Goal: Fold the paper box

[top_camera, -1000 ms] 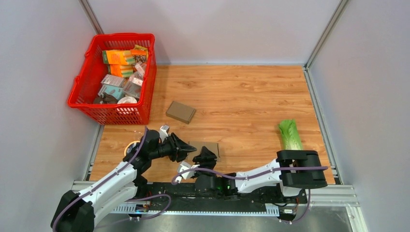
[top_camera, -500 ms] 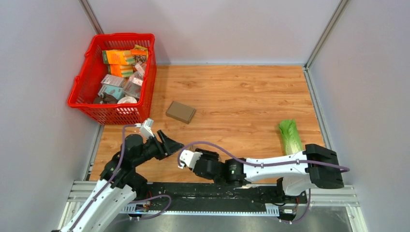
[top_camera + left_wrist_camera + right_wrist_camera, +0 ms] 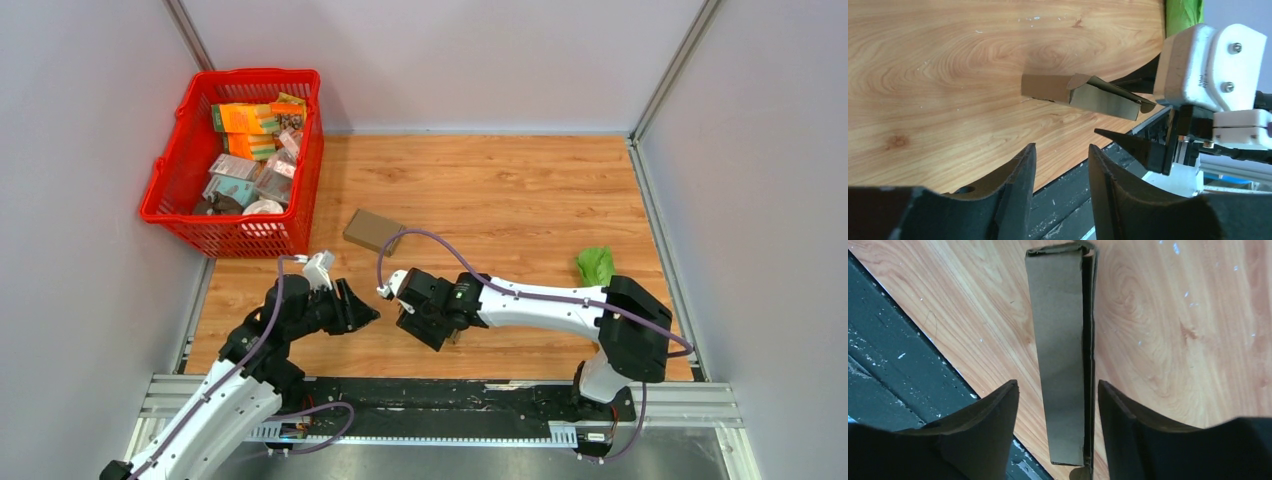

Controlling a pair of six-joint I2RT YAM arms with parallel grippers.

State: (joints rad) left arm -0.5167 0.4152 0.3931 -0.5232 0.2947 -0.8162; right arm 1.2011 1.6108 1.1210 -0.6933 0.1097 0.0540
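With the right gripper [image 3: 1058, 383] spread astride the box [image 3: 1060, 340] and the left gripper [image 3: 1062, 147] spread empty, a skewed squeeze could flatten it.

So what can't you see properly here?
Top view: the paper box is mostly hidden under the right pincer.
Top view: the right arm covers part of the green vegetable.
Top view: packets in the red basket are too small to read.
Left wrist view: the top edge cuts off the vegetable.
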